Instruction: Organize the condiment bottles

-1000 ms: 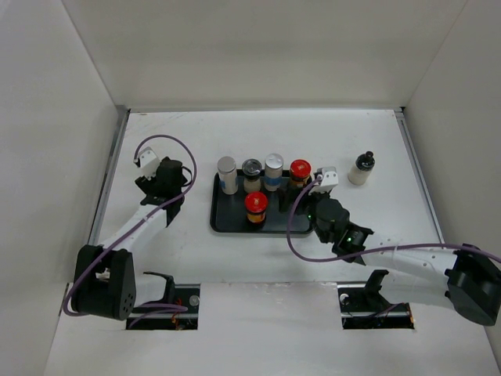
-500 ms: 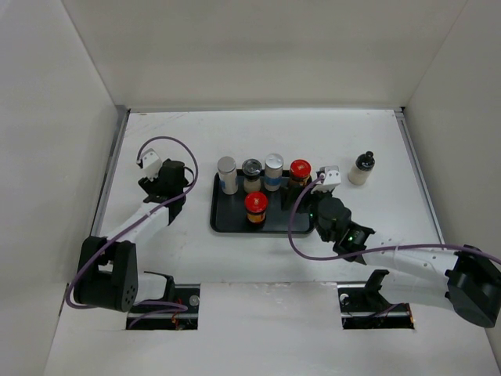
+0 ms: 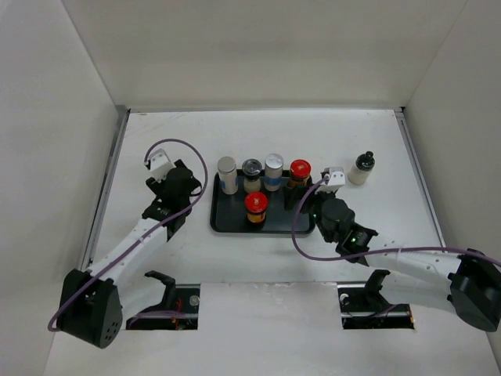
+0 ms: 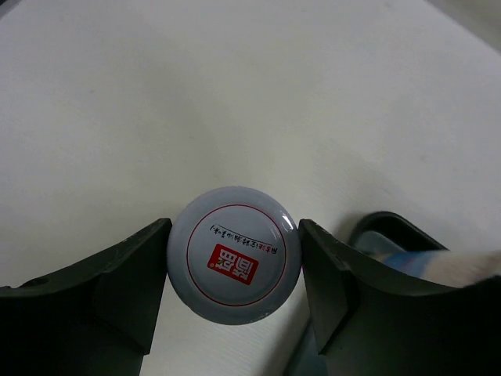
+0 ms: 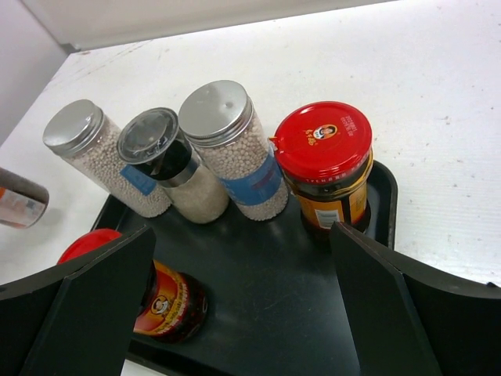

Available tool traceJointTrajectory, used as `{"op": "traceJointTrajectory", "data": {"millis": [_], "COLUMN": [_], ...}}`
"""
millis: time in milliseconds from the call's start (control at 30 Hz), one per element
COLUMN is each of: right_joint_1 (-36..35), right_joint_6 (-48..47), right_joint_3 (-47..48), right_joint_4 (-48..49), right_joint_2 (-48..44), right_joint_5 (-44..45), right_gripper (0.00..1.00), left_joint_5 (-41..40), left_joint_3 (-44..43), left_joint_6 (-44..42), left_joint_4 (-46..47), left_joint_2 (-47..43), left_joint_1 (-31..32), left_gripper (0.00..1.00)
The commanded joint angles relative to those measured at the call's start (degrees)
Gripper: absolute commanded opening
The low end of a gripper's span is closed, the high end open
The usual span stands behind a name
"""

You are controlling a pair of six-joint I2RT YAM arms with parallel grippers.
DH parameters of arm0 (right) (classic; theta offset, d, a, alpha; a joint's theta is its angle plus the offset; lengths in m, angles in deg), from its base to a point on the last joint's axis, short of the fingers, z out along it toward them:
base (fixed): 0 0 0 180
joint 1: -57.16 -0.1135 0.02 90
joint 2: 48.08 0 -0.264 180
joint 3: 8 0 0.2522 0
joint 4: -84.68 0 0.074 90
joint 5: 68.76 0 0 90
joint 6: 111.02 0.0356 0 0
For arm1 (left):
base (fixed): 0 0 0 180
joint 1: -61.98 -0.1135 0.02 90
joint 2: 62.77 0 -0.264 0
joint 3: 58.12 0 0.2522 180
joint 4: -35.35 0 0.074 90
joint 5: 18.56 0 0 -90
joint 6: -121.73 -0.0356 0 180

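A black tray (image 3: 235, 222) holds several condiment bottles: two silver-capped jars (image 3: 227, 173) (image 3: 273, 170), a black-capped one (image 3: 252, 172), and two red-capped jars (image 3: 300, 171) (image 3: 256, 205). They also show in the right wrist view, with the back red-capped jar (image 5: 325, 157) and the front one (image 5: 149, 301). A white bottle with a black cap (image 3: 361, 168) stands on the table right of the tray. My left gripper (image 3: 178, 188) is left of the tray, shut on a white-capped bottle (image 4: 235, 254). My right gripper (image 5: 243, 313) is open and empty over the tray's front right.
The tray's left edge (image 4: 391, 227) shows just right of the held bottle. White walls enclose the table on three sides. Bare tray floor (image 5: 274, 290) lies between the front and back red-capped jars.
My left gripper has moved right, toward the tray, with the white-capped bottle in it. My right arm has shifted slightly to the right.
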Motion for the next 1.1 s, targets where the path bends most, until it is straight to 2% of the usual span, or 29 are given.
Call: {"op": "traceJointTrajectory", "data": {"millis": [0, 200, 367, 600, 767, 867, 1000, 1067], "right_joint_1": [0.73, 1.78, 2.84, 3.37, 3.90, 3.98, 5.48, 5.83], "right_joint_6": [0.89, 1.15, 1.77, 1.85, 1.85, 1.68, 2.12, 2.12], "right_joint_3": [-0.09, -0.71, -1.06, -1.23, -1.76, -1.94, -2.46, -2.55], "right_joint_4": [3.32, 3.41, 3.41, 3.41, 3.50, 3.41, 3.41, 3.32], "right_joint_2": [-0.55, -1.51, -1.34, -1.42, -2.13, -2.92, -3.10, -3.18], "right_joint_5": [-0.27, 0.34, 0.26, 0.43, 2.10, 2.10, 2.19, 2.02], "right_gripper": [1.00, 1.00, 1.00, 1.00, 1.00, 1.00, 1.00, 1.00], "left_joint_5": [-2.70, -4.27, -7.26, -7.18, -7.53, -6.83, -6.30, -6.83], "left_joint_3": [-3.20, -2.15, -1.71, 1.80, 4.17, 7.68, 9.62, 10.24], "left_joint_6": [-0.56, -0.30, -0.65, -0.83, -1.00, -1.96, -2.41, -2.23], "left_joint_4": [3.58, 2.35, 6.20, 11.31, 13.85, 19.47, 21.15, 21.50], "left_joint_2": [-5.10, -7.13, -6.16, -1.16, 1.31, 1.49, 1.84, 1.75], "left_joint_1": [5.39, 18.04, 26.83, 30.71, 31.24, 30.54, 30.89, 31.15], "left_gripper": [0.36, 0.36, 0.36, 0.37, 0.37, 0.39, 0.47, 0.58]}}
